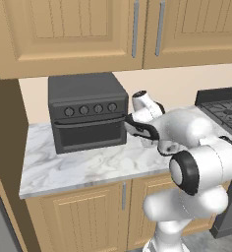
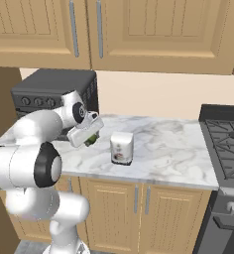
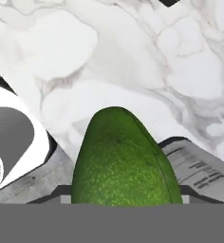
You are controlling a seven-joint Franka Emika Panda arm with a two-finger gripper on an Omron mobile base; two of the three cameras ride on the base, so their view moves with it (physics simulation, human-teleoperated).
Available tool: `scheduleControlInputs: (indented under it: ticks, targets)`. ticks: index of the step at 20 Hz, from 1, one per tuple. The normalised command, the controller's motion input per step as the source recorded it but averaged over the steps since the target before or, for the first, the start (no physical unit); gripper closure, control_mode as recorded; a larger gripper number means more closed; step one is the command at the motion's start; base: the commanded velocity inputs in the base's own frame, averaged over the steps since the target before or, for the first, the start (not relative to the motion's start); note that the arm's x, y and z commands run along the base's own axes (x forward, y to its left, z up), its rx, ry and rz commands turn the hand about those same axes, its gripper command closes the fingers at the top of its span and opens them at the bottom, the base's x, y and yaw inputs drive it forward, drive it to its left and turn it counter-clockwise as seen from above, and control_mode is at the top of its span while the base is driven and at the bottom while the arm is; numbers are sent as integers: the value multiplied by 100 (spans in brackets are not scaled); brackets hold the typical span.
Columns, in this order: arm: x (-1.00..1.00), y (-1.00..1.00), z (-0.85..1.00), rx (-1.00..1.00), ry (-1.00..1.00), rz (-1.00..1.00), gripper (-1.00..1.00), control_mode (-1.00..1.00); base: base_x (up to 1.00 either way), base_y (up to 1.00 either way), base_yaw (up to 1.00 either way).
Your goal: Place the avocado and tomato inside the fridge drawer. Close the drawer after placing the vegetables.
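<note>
Left base view: hand (image 1: 155, 142) low over the marble counter (image 1: 78, 165), just beside the toaster oven (image 1: 87, 112). Right base view: green shows between the fingers, near a white canister (image 2: 122, 148). Hand view: avocado (image 3: 123, 163) clamped in part-closed jaws above the counter; lift straight and carry steadily to avoid slip.

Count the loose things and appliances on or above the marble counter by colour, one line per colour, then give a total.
Dark green: 1, the pebbled oval dark green avocado, held between the fingers above the counter
Black: 1, the boxy black toaster oven with four knobs
White: 1, the small white canister with a printed label
Total: 3
</note>
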Motion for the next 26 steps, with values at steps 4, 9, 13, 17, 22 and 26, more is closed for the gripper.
scheduleControlInputs:
  ticks: [4, 9, 13, 17, 22, 26]
  targets:
    - [-78, 39, 13, 1, -11, 2, 100, -100, 0, 0, 0]
    - [-95, 39, 26, 1, -8, 2, 100, -100, 0, 0, 0]
    - [-100, 8, 38, 9, -1, 0, 100, -100, 0, 0, 0]
    - [-100, 0, 30, 13, 0, 0, 100, -100, 0, 0, 0]
    - [-82, 0, 8, 7, 0, -3, 100, -100, 0, 0, 0]
    - [-2, 2, 0, -1, 0, 0, 100, -100, 0, 0, 0]
